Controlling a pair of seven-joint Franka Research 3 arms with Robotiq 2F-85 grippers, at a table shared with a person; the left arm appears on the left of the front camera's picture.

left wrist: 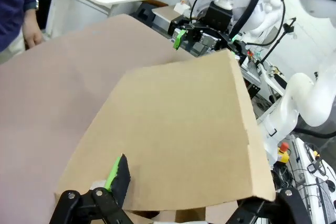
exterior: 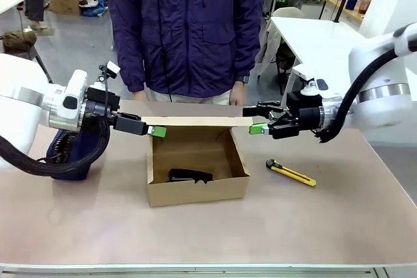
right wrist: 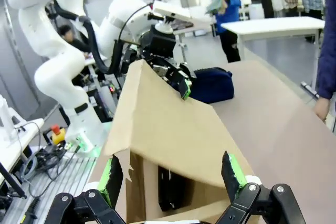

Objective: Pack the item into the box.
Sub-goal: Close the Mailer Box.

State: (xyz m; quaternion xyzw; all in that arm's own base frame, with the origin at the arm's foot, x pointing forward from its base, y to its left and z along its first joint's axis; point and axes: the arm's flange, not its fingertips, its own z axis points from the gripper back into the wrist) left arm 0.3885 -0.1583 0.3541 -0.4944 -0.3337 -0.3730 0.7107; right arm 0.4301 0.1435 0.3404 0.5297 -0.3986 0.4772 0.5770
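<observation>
Inside, black item in brown box, left tool and right tool both spread wide

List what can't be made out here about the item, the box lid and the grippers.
- Item: front view, lower edge cut by the box front wall; right wrist view, mostly under the lid flap.
- Left gripper: left wrist view, flap covers one finger; contact unclear.
- Right gripper: right wrist view, pad contact with the flap unclear.
- Navy pouch: front view, mostly behind the left arm.
</observation>
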